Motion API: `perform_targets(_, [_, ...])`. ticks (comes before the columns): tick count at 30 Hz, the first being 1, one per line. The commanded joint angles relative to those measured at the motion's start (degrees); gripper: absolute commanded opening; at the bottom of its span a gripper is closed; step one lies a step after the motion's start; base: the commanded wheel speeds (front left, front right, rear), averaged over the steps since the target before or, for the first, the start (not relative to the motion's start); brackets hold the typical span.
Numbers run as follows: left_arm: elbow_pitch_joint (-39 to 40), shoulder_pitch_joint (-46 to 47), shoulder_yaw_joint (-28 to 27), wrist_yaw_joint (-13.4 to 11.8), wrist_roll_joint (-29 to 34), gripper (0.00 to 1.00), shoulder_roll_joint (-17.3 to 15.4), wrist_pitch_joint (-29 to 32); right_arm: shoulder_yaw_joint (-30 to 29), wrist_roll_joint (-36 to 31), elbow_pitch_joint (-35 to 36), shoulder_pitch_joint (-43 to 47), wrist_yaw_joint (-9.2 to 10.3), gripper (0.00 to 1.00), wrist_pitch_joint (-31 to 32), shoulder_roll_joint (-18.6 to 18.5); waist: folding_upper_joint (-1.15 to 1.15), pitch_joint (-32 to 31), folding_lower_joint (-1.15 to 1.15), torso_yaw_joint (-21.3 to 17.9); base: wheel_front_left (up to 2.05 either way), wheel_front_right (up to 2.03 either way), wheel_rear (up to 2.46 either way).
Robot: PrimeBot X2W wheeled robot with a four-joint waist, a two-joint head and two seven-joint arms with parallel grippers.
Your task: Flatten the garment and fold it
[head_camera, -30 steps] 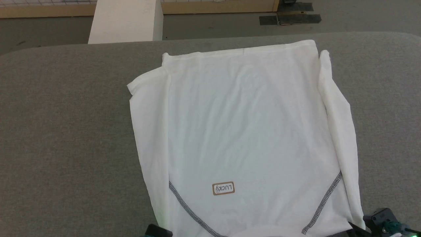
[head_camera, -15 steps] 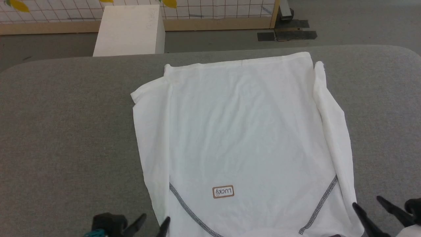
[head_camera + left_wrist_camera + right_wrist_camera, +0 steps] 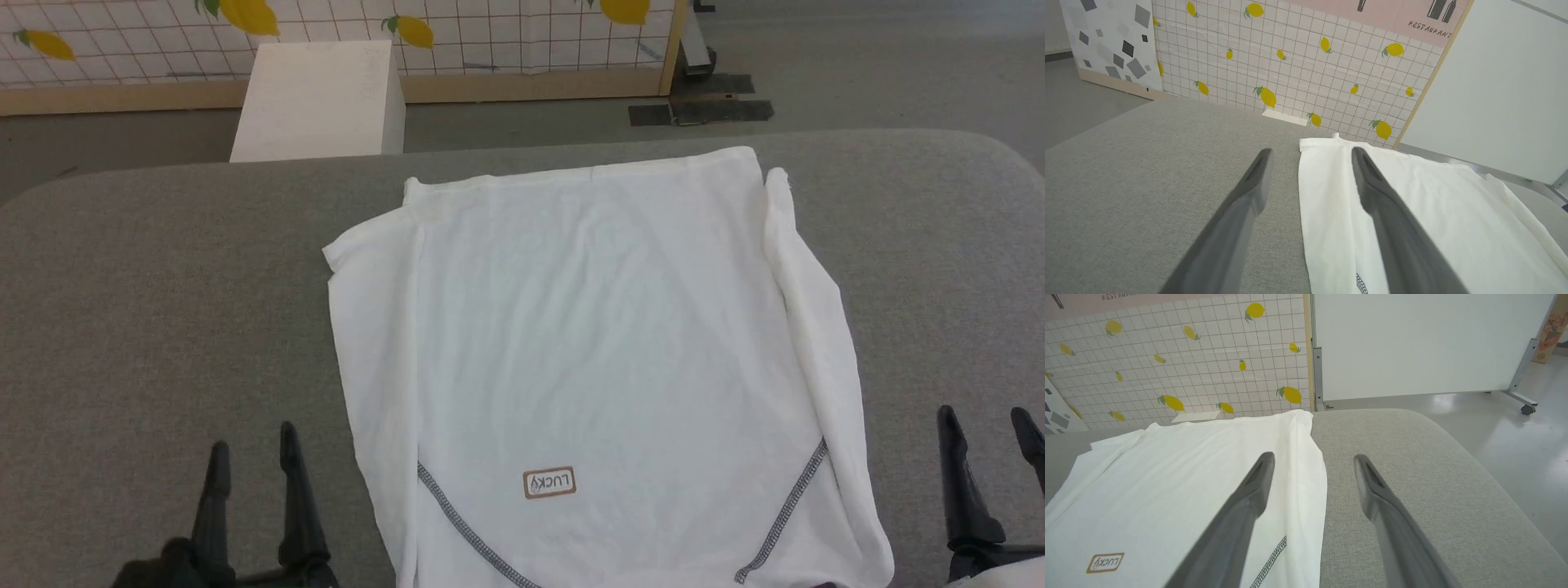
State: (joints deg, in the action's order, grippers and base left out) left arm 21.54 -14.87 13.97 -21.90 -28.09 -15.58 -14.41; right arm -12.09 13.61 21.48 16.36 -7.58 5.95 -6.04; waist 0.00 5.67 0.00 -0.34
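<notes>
The white thin-fabric long-sleeved shirt lies spread flat mid-way across the grey fabric-covered desk, collar end nearest the robot, sleeves along its sides. Flattening looks done, and folding seems not yet begun. The left gripper and right gripper flank its near end, fingers apart and empty.

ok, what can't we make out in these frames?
Collar of the shirt: head view, cut off by the bottom edge.
Lower part of the white box: head view, hidden behind the grey table.
Outer finger of the right hand: head view, clipped by the right edge.
</notes>
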Motion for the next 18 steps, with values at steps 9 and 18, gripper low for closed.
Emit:
perform_targets(9, [-5.55,2.02,-1.44,3.92,6.24,1.00,4.45,-0.57,0.55,-3.51,-5.99,-2.86,0.09,1.00,-9.39,3.10,0.00,0.81,0.00,-0.29,0.00,0.00,0.00])
perform_targets(18, [-4.62,26.58,-3.49,12.04,4.04,1.00,-8.53,21.74,2.08,-4.01,-4.78,-8.15,0.09,1.00,-10.25,3.11,0.00,9.24,0.00,0.59,0.00,0.00,0.00])
